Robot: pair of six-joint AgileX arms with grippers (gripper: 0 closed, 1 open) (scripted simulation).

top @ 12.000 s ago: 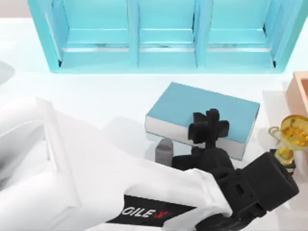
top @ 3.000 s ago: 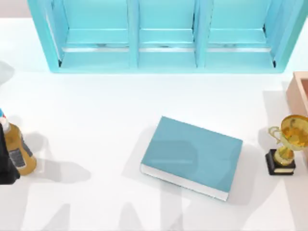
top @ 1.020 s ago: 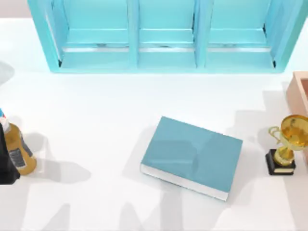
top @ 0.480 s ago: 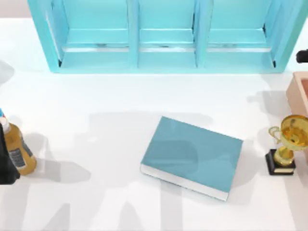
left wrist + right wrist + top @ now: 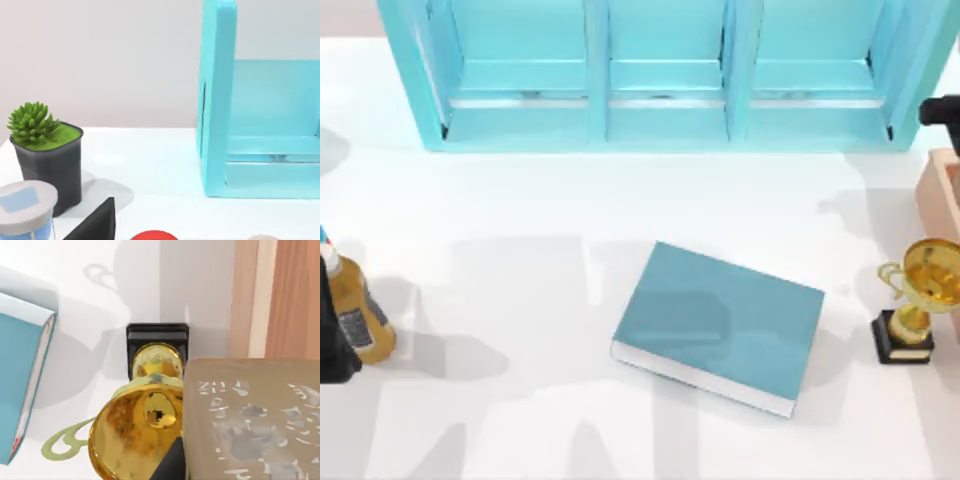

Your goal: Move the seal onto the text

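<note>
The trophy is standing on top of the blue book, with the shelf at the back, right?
Not quite. In the top view the gold trophy stands on the white table, to the right of the blue book and apart from it. Nothing is on the book's cover. The teal shelf is at the back, as you said.

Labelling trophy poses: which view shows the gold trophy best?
The right wrist view: the gold trophy sits close and large, cup mouth, handle and black base all visible, though a tan block covers one side. The top view shows it small at the table's right edge. The left wrist view faces the teal shelf.
</note>
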